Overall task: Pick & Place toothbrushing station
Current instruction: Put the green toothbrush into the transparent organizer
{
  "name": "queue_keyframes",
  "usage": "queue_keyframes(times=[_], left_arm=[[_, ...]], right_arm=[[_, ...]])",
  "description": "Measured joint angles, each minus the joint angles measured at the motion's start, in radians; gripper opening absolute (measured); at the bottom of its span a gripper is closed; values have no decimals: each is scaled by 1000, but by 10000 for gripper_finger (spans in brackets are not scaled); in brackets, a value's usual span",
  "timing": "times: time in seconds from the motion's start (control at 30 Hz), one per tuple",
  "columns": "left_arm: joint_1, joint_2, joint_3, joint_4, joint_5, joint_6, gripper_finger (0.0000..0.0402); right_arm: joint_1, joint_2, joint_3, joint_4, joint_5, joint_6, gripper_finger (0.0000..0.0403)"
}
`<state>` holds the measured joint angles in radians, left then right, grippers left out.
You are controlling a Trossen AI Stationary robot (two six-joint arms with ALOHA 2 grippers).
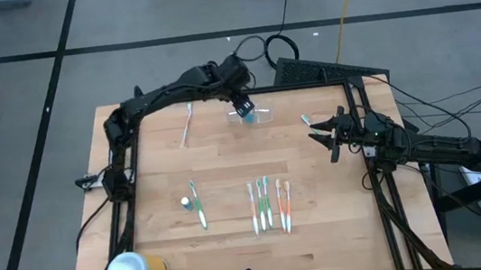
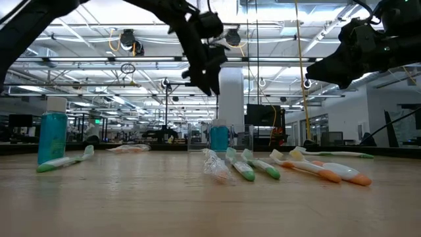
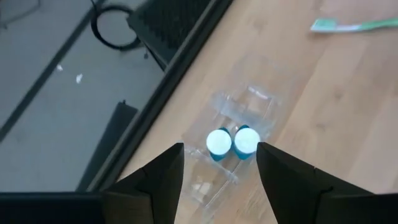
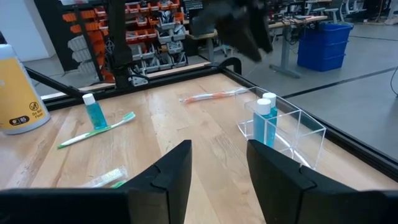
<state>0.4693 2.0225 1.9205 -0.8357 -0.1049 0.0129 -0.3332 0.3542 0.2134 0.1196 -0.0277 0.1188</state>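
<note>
Your arms: both raised, both with fingers parted.
Your left gripper (image 1: pixel 244 109) hangs empty, pointing down at a slant; your right gripper (image 1: pixel 320 132) hovers level, aimed toward the left one, holding nothing.

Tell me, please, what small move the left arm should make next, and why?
Probably lift straight up and away: the left gripper hangs open right above the clear holder, where two blue bottles stand. Its fingers touch neither.

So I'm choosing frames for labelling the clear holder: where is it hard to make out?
High view: the toothbrushing station nearly vanishes against the wood under the left hand. Low view: it merges with the bright room behind. Right wrist view: its walls show clearly.
</note>
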Motion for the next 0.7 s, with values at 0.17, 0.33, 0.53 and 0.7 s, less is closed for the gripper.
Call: queue_keyframes(times=[0.17,0.33,0.53,0.7], left_arm=[[0,-108,0,9,22,14,209],[-7,-217,0,32,125,52,209],[-73,-330,-19,56,198,121,209],[-153,-447,-157,204,233,162,209]], right_arm=[[0,0,0,-3,-2,0,146],[1,0,0,-4,-5,0,146],[1,-9,0,4,-84,34,146],[1,-25,0,4,-116,71,146]])
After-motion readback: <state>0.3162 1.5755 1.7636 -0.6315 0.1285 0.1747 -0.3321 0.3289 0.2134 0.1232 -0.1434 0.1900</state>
